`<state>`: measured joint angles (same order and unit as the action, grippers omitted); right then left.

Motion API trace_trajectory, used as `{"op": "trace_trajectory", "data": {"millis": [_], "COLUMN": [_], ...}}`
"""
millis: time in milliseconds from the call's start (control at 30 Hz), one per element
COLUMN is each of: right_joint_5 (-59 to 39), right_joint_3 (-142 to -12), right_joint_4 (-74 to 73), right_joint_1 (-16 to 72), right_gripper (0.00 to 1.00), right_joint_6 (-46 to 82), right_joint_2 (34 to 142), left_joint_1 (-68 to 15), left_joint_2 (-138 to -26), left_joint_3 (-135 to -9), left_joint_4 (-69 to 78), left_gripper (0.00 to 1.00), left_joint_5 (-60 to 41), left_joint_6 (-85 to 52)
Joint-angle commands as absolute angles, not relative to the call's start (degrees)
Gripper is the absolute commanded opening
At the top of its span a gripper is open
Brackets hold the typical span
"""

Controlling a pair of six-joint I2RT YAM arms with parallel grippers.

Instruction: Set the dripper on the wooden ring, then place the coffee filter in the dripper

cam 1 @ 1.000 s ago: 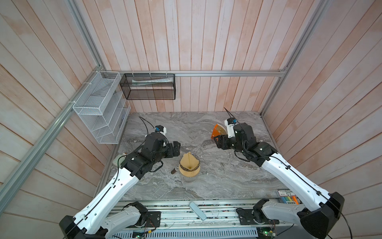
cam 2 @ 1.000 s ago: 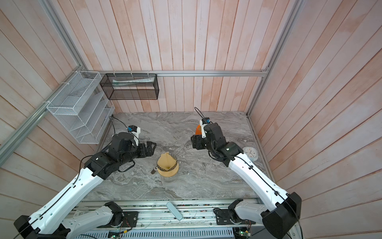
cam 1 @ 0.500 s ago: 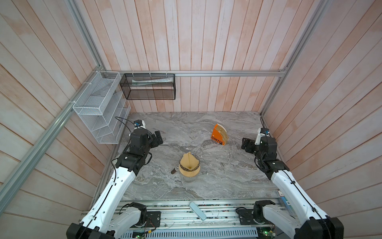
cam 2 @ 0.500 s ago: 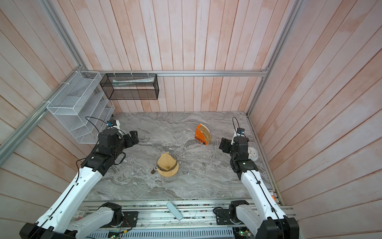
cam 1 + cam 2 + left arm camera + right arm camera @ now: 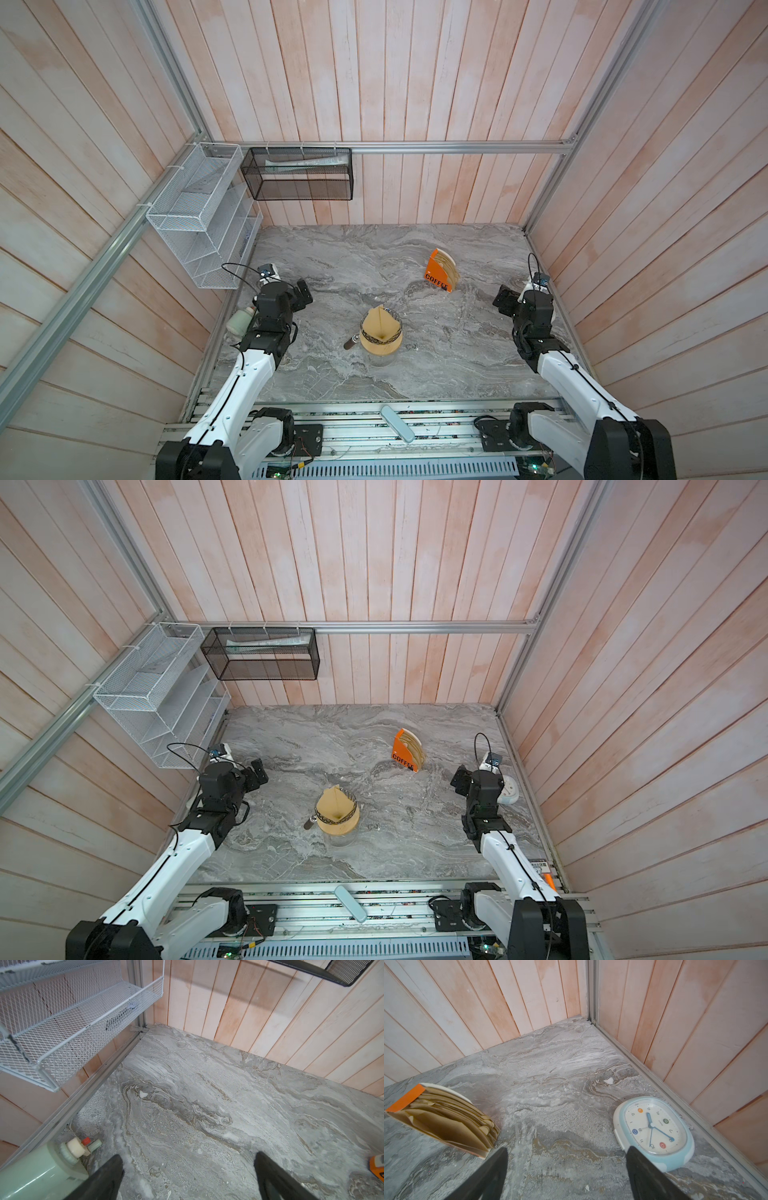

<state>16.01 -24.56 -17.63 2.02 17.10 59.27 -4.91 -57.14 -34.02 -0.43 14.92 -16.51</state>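
Far left, a white mesh rack hangs on the side wall, and a black mesh basket hangs on the back wall beside it. Under the rack, a pale green bottle lies on its side along the table's left edge, its cap pointing toward the back corner. The left gripper hovers just beside that bottle with its jaws spread wide and nothing between them; only bare grey marble table shows between its fingers in the left wrist view.

In the middle of the table, well apart from both arms, the dripper stands on a clear glass jug whose dark handle points left. The coffee filter sits opened inside the dripper, one pointed flap rising above the rim on the far left side (whether it lies flush against the ribs cannot be told from here). Nothing stands between either gripper and the dripper.

Further right and toward the back, the orange stand lettered COFFEE stands upright, packed with more tan filters. The right gripper hangs near the right edge, jaws wide apart and empty. In the right wrist view the stand shows beyond one finger and an oval blue-and-white clock lies face up on the marble beyond the other, close to the right wall's metal rail.
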Motion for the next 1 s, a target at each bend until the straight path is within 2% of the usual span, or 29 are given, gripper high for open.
{"op": "trace_trajectory", "data": {"millis": [0, 100, 267, 667, 967], "right_joint_5": [21.50, 22.94, 25.98, 23.47, 19.58], "right_joint_3": [-20.60, -16.69, -16.35, -13.62, -16.86], "right_joint_4": [-28.03, -38.51, -46.91, -67.23, -62.93], "right_joint_1": [1.62, 1.24, 1.19, 1.14, 1.14], "right_gripper": [0.90, 0.91, 0.91, 0.92, 0.94], "right_joint_6": [15.23, 14.08, 11.68, 5.94, 4.57], "right_joint_2": [61.19, 65.98, 75.11, 83.40, 85.10], "left_joint_1": [-3.72, -3.53, -2.96, 0.78, 1.57], "left_joint_2": [-56.81, -58.65, -63.46, -79.19, -86.04], "left_joint_3": [-29.96, -25.76, -20.93, -17.40, -18.31], "left_joint_4": [10.05, 17.80, 30.58, 52.97, 58.53], "left_gripper": [1.00, 1.00, 1.00, 1.00, 1.00], "left_joint_5": [15.81, 19.03, 19.39, 14.44, 6.49], "left_joint_6": [-14.22, -13.65, -9.16, -6.71, -4.75]}}
